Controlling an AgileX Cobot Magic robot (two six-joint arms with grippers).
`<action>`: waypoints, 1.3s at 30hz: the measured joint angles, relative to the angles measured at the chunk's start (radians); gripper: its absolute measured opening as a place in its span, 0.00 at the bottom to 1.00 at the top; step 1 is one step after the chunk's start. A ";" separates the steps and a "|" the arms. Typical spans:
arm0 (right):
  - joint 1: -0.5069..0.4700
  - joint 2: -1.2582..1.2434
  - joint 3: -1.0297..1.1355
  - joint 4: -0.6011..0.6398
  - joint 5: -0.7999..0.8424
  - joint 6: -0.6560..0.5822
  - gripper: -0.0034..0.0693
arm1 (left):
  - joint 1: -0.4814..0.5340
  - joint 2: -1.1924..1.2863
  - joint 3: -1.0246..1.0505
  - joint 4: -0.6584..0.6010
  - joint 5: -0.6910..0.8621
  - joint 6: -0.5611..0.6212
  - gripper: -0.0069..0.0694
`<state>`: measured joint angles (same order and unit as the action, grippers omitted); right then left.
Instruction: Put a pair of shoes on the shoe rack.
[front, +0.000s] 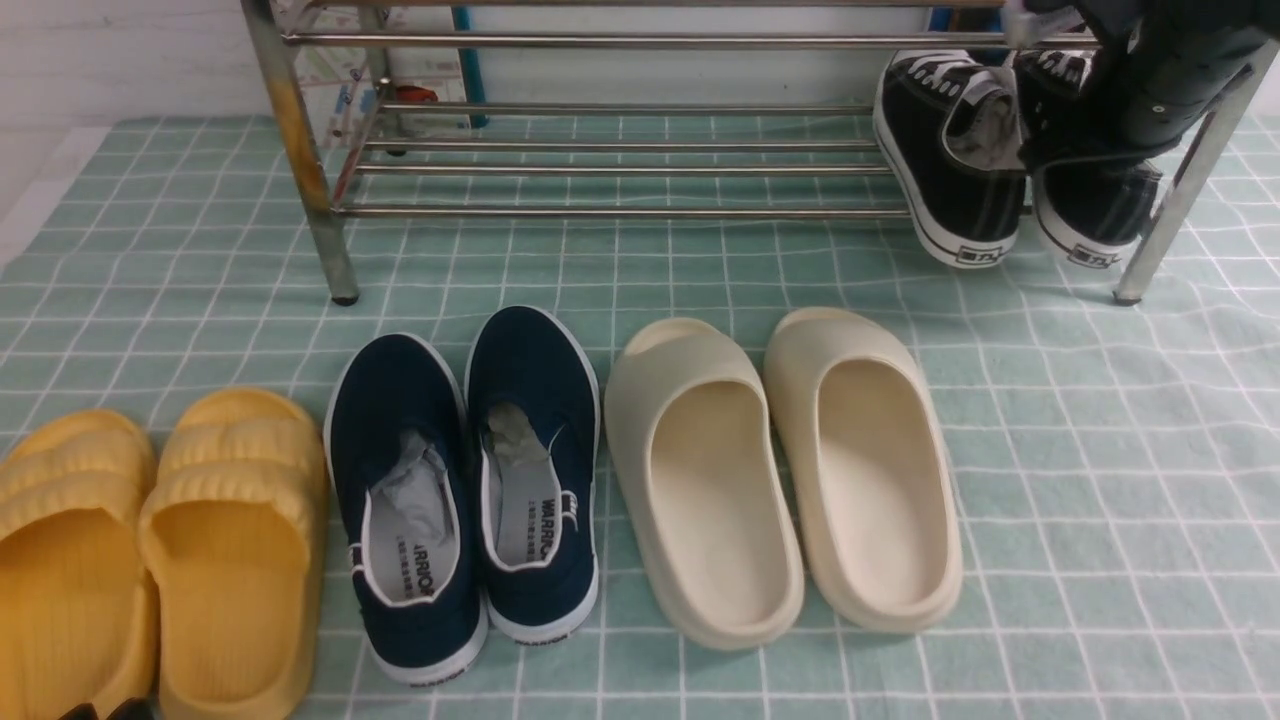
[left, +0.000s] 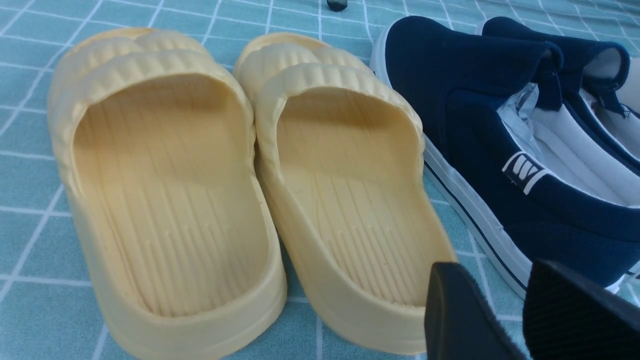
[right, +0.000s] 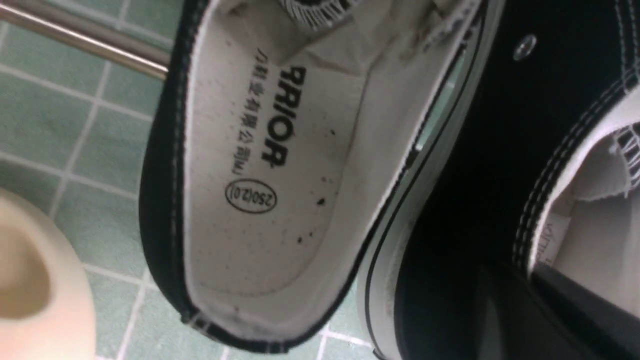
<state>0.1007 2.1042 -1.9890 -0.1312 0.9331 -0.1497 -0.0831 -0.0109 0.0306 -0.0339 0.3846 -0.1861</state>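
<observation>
Two black canvas sneakers lie side by side at the right end of the shoe rack (front: 620, 210), on its lower bars, heels hanging over the front bar. The left sneaker (front: 950, 170) lies free; its off-white insole fills the right wrist view (right: 280, 175). My right gripper (right: 530, 280) reaches down from the arm onto the right sneaker (front: 1095, 215). One finger is outside the sneaker's black side (right: 500, 125) and one is inside the collar, shut on that wall. My left gripper (left: 495, 270) is slightly open and empty, low at the near left.
Yellow slides (front: 160, 560) lie at the near left, right under my left gripper (left: 200, 190). Navy slip-ons (front: 470, 480) and cream slides (front: 780, 470) lie in a row in front of the rack. A green checked cloth covers the floor. The rack's right leg (front: 1180, 190) stands beside my right arm.
</observation>
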 joint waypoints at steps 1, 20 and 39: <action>0.000 0.000 0.000 0.002 -0.002 0.000 0.09 | 0.000 0.000 0.000 0.000 0.000 0.000 0.38; 0.000 -0.079 -0.001 0.094 0.107 -0.009 0.82 | 0.000 0.000 0.000 0.000 0.000 0.000 0.38; 0.000 -0.499 -0.001 0.122 0.302 0.085 0.04 | 0.000 0.000 0.000 0.000 0.000 0.000 0.38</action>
<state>0.1006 1.6055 -1.9902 -0.0090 1.2348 -0.0649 -0.0831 -0.0109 0.0306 -0.0339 0.3846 -0.1861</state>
